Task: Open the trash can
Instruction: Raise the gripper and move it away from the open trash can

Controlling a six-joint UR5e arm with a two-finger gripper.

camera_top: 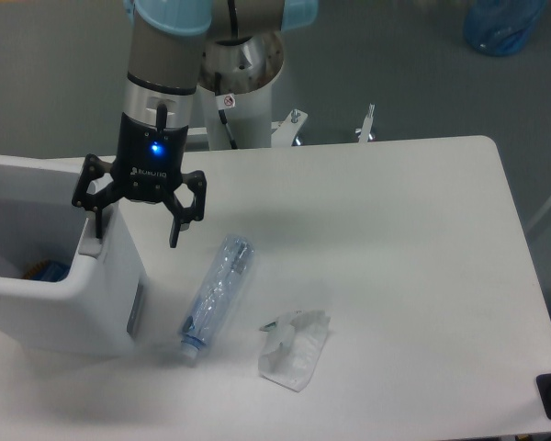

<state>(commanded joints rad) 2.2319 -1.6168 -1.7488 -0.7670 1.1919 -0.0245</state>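
Crumpled clear plastic wrapper (295,349) lower centre on white bench (422,276) | clear crushed plastic bottle (217,292) lying just left of it | large white boxy plastic trash can (64,294) at left edge, top open, interior visible | black two-finger pincer (138,231) above its right wall, fingers spread apart, empty
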